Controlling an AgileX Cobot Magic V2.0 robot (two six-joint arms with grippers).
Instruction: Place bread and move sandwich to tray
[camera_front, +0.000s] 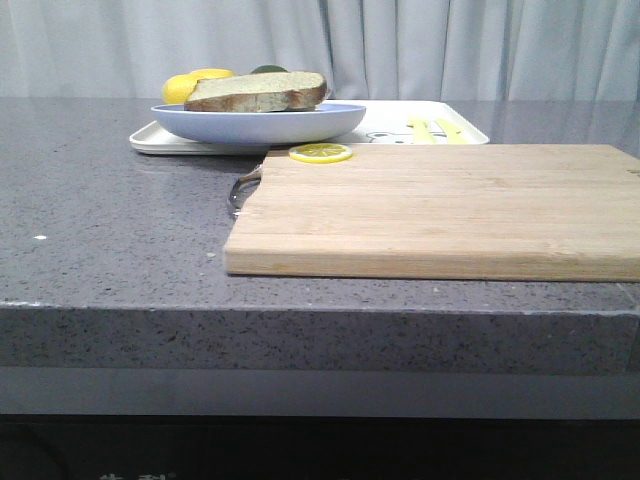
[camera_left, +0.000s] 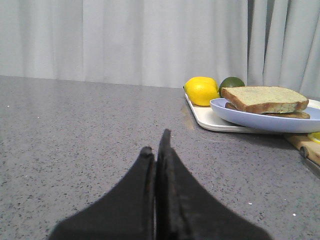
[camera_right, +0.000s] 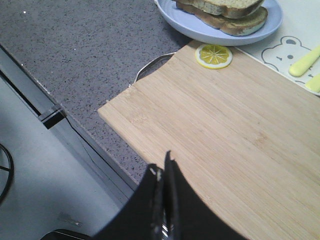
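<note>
A: Where is the bread?

B: The bread (camera_front: 257, 92) is the top slice of the sandwich (camera_right: 223, 12), lying flat on a lower slice. Brown crust, pale speckled crumb. No egg shows from any view.

A: And the sandwich sits on what?

B: On the blue plate (camera_front: 262, 123). The plate rests on the near left part of the tray (camera_front: 150, 140), and its rim overhangs the tray's near edge toward the counter.

A: What else is on the tray?

B: Yellow cutlery (camera_front: 434, 129) on its right side, beside a bear print (camera_right: 281, 50). At the far left corner a lemon (camera_left: 201, 91) and a green fruit (camera_left: 231, 82), side by side behind the plate.

A: In front of the tray?

B: A wooden cutting board (camera_front: 440, 208), bare except for a lemon slice (camera_front: 320, 153) at its far left corner, just beside the plate. A metal handle loop (camera_front: 243, 188) sticks out at the board's left edge. All of it stands on a grey speckled counter (camera_front: 100, 220); a pale curtain (camera_left: 125, 40) hangs behind.

A: Grippers?

B: The left gripper (camera_left: 156, 150) is low over bare counter, well left of the tray — fingers pressed together, nothing between them. The right gripper (camera_right: 163, 167) is above the board's near left corner — fingers also together, nothing held.
</note>
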